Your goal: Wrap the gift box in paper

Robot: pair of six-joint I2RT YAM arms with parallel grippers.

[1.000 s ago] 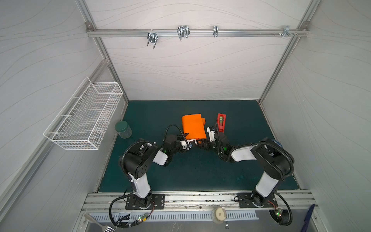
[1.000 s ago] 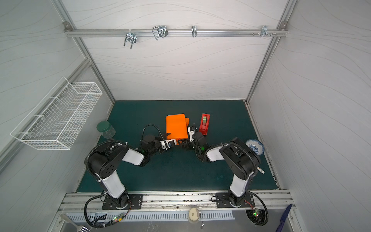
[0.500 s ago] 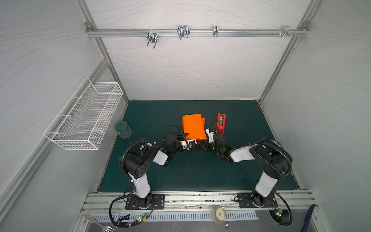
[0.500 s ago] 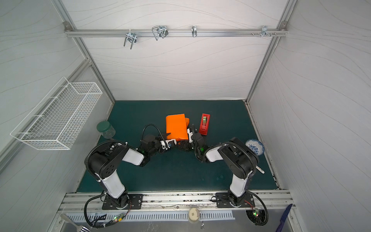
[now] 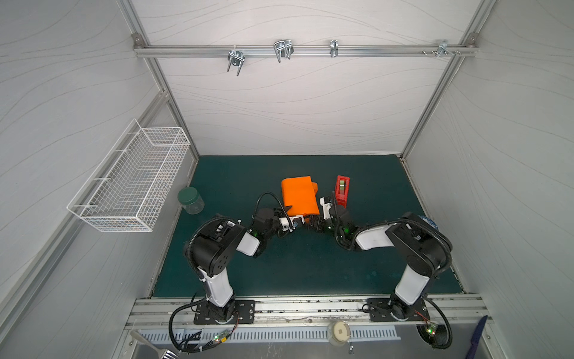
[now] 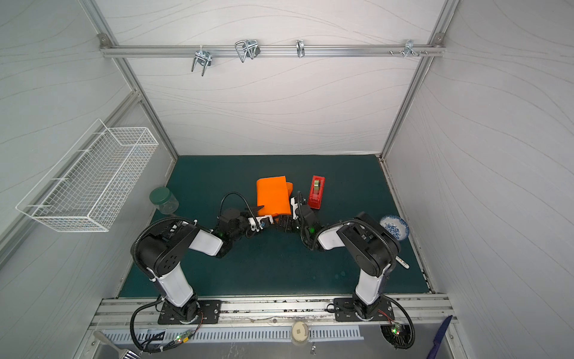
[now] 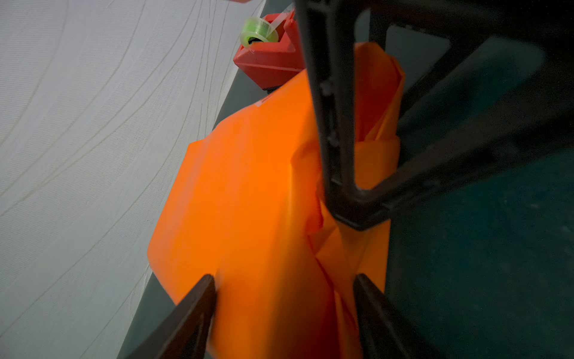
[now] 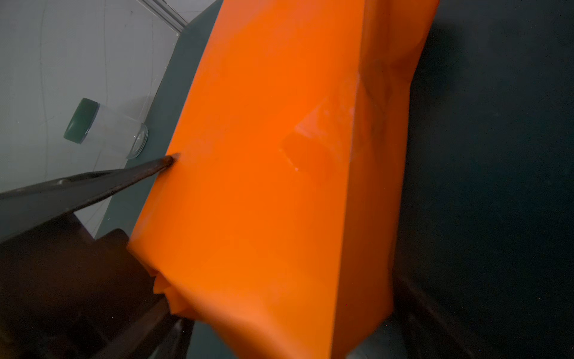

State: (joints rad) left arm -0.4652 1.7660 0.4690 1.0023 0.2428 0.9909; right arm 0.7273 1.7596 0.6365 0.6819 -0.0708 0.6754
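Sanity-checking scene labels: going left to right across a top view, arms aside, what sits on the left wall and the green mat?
wire basket → green-lidded jar → orange paper → red tape dispenser → blue-and-white bowl

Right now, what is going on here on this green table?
A present is being wrapped on the green mat. The orange paper is folded around the gift box, which is hidden under it. The left gripper pinches the wrapped box at its near left corner. The right gripper stands open at the folded near end. The red tape dispenser stands just to the right.
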